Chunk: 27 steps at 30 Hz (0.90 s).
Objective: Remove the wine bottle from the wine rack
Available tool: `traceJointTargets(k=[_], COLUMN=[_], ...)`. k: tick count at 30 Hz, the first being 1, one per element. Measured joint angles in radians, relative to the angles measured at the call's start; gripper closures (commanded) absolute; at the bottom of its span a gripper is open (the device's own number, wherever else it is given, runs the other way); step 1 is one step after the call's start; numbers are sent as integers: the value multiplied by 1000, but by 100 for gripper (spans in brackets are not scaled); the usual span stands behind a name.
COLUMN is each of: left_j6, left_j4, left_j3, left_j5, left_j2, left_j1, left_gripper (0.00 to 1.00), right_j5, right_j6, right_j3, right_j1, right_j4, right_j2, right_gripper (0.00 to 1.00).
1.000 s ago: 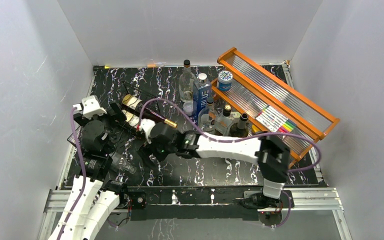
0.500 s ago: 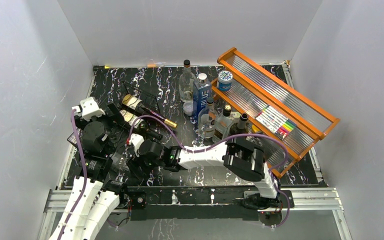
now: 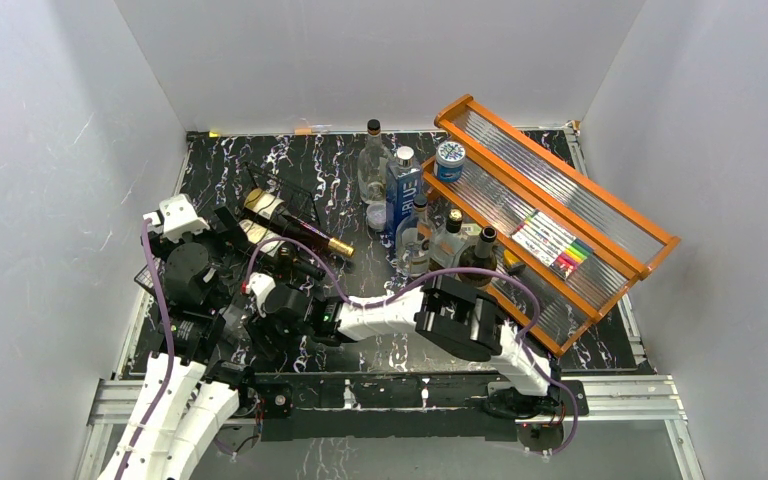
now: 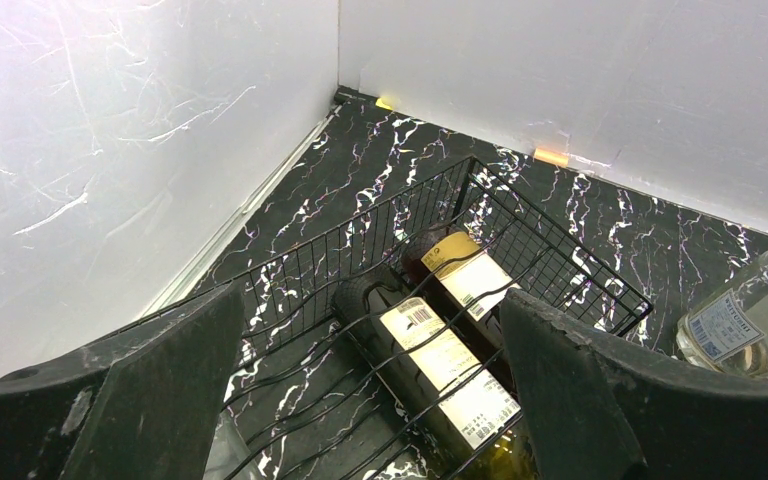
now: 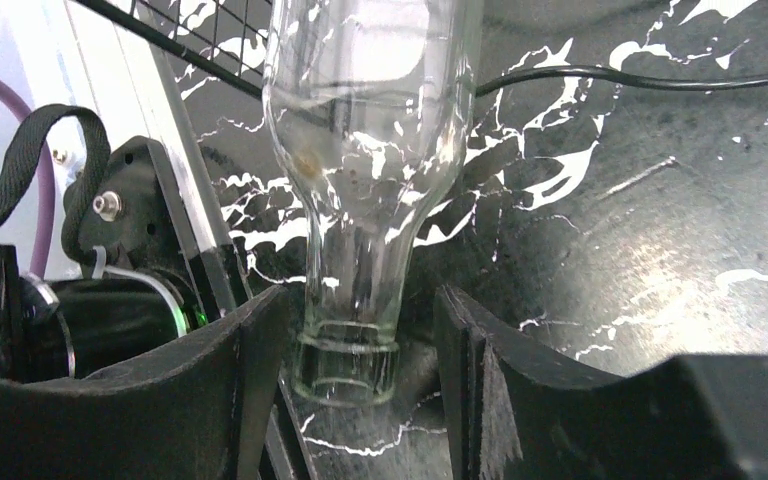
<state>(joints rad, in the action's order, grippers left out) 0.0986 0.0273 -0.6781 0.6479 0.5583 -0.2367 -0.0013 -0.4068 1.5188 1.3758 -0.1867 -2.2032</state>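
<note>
Clear bottle neck (image 5: pixel 355 240) within right hand (image 5: pixel 360 295)

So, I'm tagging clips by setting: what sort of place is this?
Probably a robot test cell, not a real bar: plain white walls box in a marble-patterned table, with bottles and a wire rack as props.

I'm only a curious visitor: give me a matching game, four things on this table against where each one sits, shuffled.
Things: 1 clear glass bottle; 2 labelled wine bottles; 3 marker pack; 4 blue box.
Places: A on the orange shelf; B neck between the fingers of the right gripper; C standing among upright bottles; D lying in the black wire rack.
Pairs: 1-B, 2-D, 3-A, 4-C.
</note>
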Motion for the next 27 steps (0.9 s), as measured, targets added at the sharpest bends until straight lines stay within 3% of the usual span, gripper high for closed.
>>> traceJointTargets(k=[4,14,27], left_j6=[2,5,6], left_j4=[0,2,3], left_j3=[0,0,0], left_j5=[0,3,2], left_j2=[0,2,23], left_j1=[0,0,0], left_gripper=[2,2,2], right_j5=[-7,1,4], right_j6=[-11,-29,-36], right_j3=[25,26,-186], right_j1=[0,0,0], right_j4=[-4,1,31], right_j2=[-28,-26,195], right_gripper=[46,80,100])
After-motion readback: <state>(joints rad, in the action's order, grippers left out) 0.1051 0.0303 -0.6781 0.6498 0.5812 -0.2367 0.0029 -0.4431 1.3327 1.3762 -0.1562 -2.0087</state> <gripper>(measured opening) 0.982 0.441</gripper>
